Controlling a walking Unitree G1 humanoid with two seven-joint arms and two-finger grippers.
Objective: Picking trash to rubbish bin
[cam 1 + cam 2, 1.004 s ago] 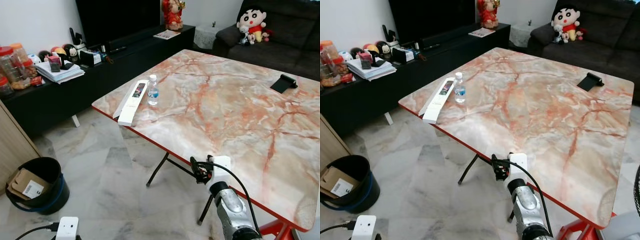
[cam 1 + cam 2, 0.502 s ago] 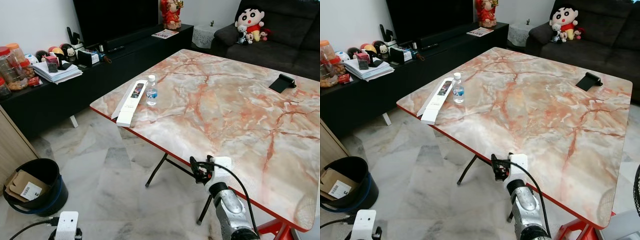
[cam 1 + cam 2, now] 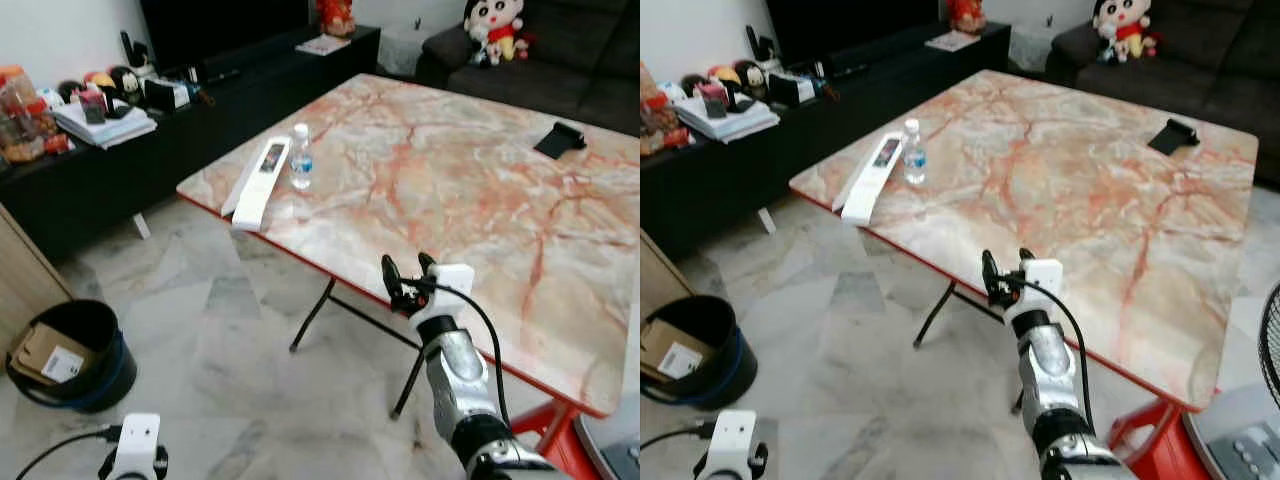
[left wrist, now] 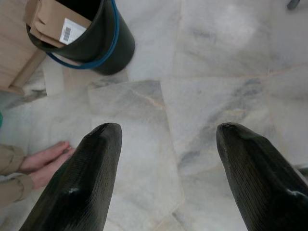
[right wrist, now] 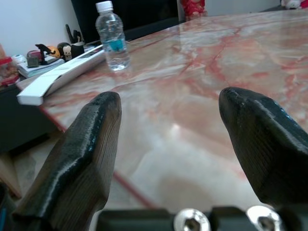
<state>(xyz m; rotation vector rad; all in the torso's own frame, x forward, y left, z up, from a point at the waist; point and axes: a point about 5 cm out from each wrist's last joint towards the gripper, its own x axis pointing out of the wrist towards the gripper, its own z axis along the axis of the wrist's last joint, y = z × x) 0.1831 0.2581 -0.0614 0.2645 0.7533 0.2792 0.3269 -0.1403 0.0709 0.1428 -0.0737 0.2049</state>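
The right gripper [image 3: 408, 277] is raised at the near edge of the marble table [image 3: 470, 190], and its two black fingers [image 5: 82, 159] stand spread apart with nothing between them. Seen from the right wrist, they point across the tabletop toward a water bottle [image 3: 301, 170] at the far left part of the table. The bottle stands upright, has a white cap and a blue label; the writing on the label is too small to read. Just beside it lies a long white box [image 3: 256, 184], reaching to the left corner of the table. It has a dark picture printed on its upper face, and no words can be made out there.

The left gripper [image 4: 163, 178] hangs low over the pale marble floor [image 4: 211, 72], also with its fingers wide apart and holding nothing. Past it stands the rubbish bin [image 4: 96, 41], black with a blue band around it, well apart from the table on the robot's left. Inside it is a piece of brown cardboard [image 4: 50, 24] with a white sticker that carries a barcode; the text on it is not readable. A person's bare foot [image 4: 43, 161] and a beige trouser cuff show on the floor near the bin.

A small black object [image 3: 558, 139] lies on the far right side of the table. A black low cabinet [image 3: 180, 120] along the wall carries stacked papers and jars.
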